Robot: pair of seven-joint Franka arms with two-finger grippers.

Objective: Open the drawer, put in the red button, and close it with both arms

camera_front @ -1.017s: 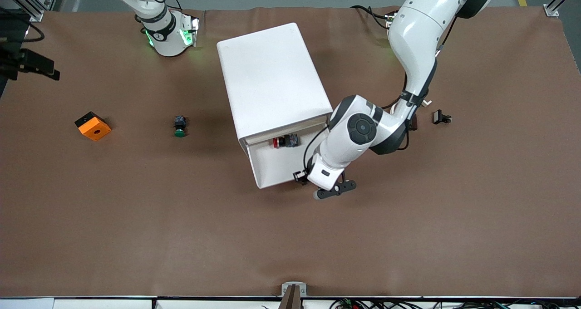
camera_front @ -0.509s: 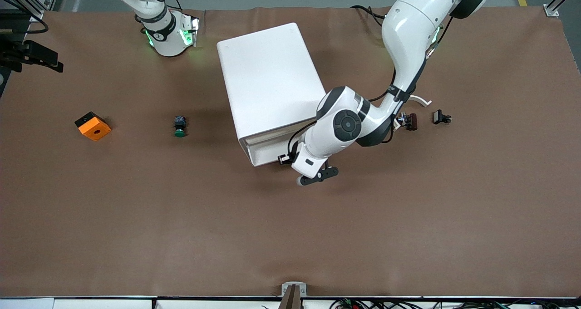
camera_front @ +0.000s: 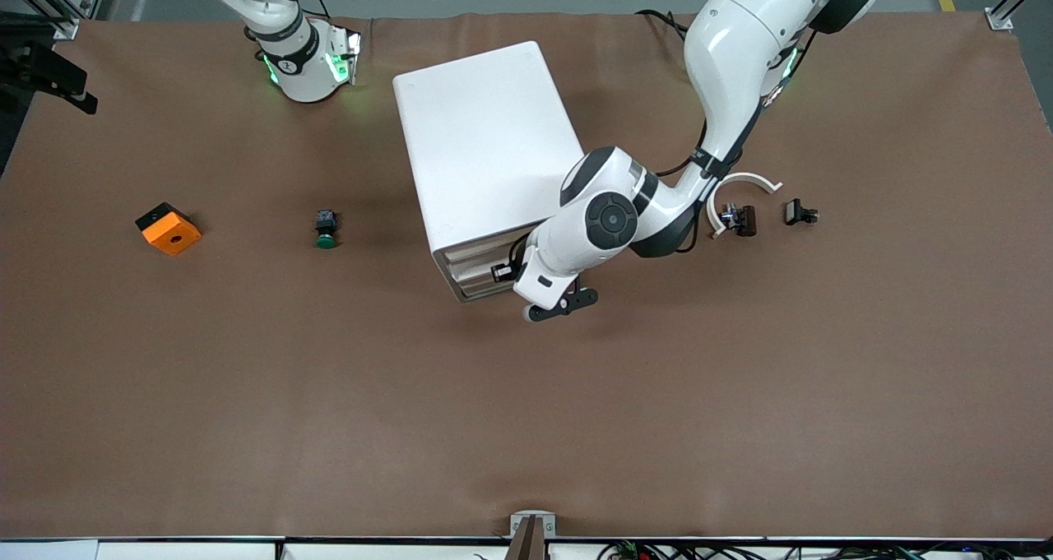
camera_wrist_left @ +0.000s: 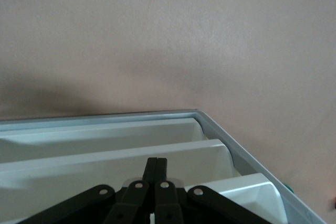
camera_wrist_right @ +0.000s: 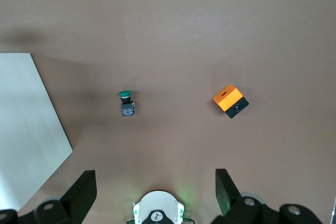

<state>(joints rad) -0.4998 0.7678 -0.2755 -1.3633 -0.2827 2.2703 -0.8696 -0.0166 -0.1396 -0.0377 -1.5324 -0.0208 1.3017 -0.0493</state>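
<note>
The white cabinet [camera_front: 489, 136] stands mid-table. Its top drawer [camera_front: 470, 255] is pushed in flush with the two lower ones. The red button is hidden. My left gripper [camera_front: 499, 271] is shut and empty, with its fingertips against the cabinet's drawer fronts. In the left wrist view the closed fingertips [camera_wrist_left: 156, 163] point down over the stacked drawer fronts, and the top drawer [camera_wrist_left: 252, 192] is closest to the camera. My right gripper [camera_front: 49, 79] waits high over the right arm's end of the table. In the right wrist view it [camera_wrist_right: 155, 182] is wide open and empty.
A green-capped button [camera_front: 326, 229] [camera_wrist_right: 126, 103] and an orange square block [camera_front: 168, 229] [camera_wrist_right: 230, 100] lie toward the right arm's end. A white curved piece [camera_front: 743, 183] and two small dark parts [camera_front: 740, 217] [camera_front: 800, 212] lie toward the left arm's end.
My left gripper has pushed the top drawer from open to fully in. The red button inside it has gone out of sight. The right gripper has shifted slightly.
</note>
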